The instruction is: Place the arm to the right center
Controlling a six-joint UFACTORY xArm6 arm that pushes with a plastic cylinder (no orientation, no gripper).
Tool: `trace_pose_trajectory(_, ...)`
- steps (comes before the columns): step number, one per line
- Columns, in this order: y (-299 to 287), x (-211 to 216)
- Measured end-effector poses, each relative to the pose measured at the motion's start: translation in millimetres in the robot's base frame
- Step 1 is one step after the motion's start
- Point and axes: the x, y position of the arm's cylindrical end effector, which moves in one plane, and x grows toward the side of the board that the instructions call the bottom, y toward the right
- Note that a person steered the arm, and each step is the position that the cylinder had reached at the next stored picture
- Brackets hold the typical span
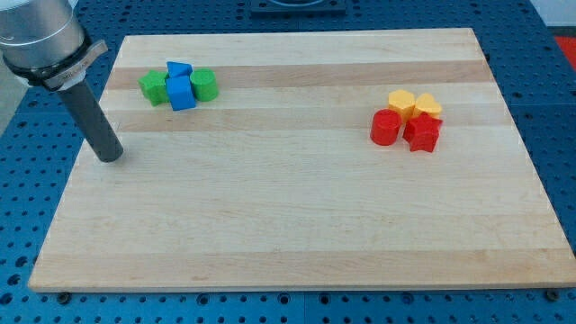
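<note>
My tip [110, 156] rests on the wooden board [297, 225] near its left edge, about mid-height. Above and to the right of it sits a cluster: a green star block [155, 86], a blue block [182, 93], a second blue block [178, 69] behind it, and a green cylinder [204, 84]. Far to the view's right sits another cluster: a red cylinder [385, 128], a red star block [422, 134], a yellow block [401, 102] and a yellow heart block [428, 107]. My tip touches no block.
The board lies on a blue perforated table [553, 108]. The arm's grey body [40, 36] hangs over the board's upper left corner.
</note>
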Motion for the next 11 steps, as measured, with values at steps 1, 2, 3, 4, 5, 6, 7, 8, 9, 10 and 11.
trace_pose_trajectory(1,13.9,-4.9)
trace_pose_trajectory(2,86.4,-5.0)
trace_pose_trajectory(3,134.1,-40.0)
trace_pose_trajectory(4,174.0,-90.4)
trace_pose_trajectory(5,245.2,-128.0)
trace_pose_trajectory(6,357.9,-134.9)
trace_pose_trajectory(7,478.0,-118.1)
trace_pose_trajectory(8,535.8,-71.7)
trace_pose_trajectory(9,544.1,-32.5)
trace_pose_trajectory(10,525.3,-22.8)
trace_pose_trajectory(11,481.0,-22.8)
